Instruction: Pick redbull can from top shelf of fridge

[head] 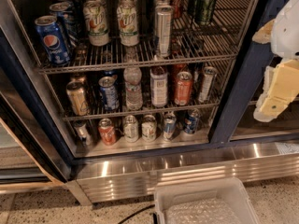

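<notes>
The redbull can (163, 30) is a tall slim silver-grey can standing upright near the front of the top shelf (140, 59), right of two white-and-green cans (127, 23). The fridge (236, 87) has a dark blue-black frame and wire racks full of drinks. My gripper (275, 90) is at the right edge of the view, pale yellow and white, in front of the fridge frame, well to the right of the redbull can and lower than it. It holds nothing that I can see.
Blue Pepsi cans (52, 38) stand at the shelf's left. Dark cans (202, 3) stand at the back right. Lower racks (140, 111) hold several cans and bottles. A ribbed steel base (177, 171) runs below. A clear plastic bin (205, 204) sits on the floor in front.
</notes>
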Robot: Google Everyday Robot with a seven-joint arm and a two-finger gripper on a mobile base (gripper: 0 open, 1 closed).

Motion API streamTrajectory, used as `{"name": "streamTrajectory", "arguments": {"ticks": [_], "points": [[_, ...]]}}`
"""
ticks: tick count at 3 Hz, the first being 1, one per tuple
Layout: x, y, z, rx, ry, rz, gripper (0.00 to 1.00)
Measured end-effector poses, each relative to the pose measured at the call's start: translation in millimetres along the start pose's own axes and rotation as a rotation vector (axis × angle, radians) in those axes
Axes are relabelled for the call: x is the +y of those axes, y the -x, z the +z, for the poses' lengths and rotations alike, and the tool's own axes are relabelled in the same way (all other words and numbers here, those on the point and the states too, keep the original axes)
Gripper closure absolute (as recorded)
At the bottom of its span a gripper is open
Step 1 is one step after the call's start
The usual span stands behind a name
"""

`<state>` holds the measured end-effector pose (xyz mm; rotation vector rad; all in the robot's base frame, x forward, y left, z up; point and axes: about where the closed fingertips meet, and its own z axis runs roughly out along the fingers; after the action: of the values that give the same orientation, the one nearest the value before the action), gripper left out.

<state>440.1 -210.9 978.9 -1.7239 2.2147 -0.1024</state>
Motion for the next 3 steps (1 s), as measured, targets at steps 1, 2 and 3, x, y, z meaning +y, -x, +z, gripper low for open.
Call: {"name": "streamTrajectory", "arguments": {"ticks": [1, 2, 3], "points": [[0.0, 0.1, 0.1, 0.000, 0.000, 0.000, 0.00], [-4.4, 8.3, 11.7, -0.050, -0.014, 0.048, 0.00], [-9.8, 23.6, 31.7, -0.151, -0.043, 0.096, 0.00]]}}
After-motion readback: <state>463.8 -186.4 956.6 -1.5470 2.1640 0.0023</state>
